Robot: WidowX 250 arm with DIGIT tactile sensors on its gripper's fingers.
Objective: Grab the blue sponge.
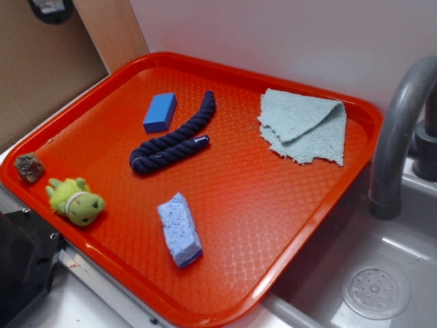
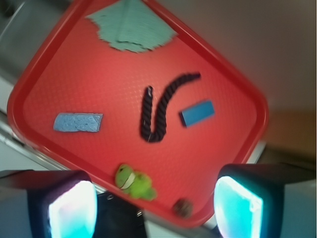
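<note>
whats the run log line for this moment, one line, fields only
phase: approach not begun | target: blue sponge untouched, flat on red tray, near front rim | gripper: high above tray, jaws open, empty | nearby: green plush toy

No text, label, brand, number or sign can be read in either view.

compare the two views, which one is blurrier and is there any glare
Wrist view is soft throughout, the blue sponge smeared, the gripper finger pads glowing cyan; exterior view is sharp, with pale sheen on the tray beside the sponge.
</note>
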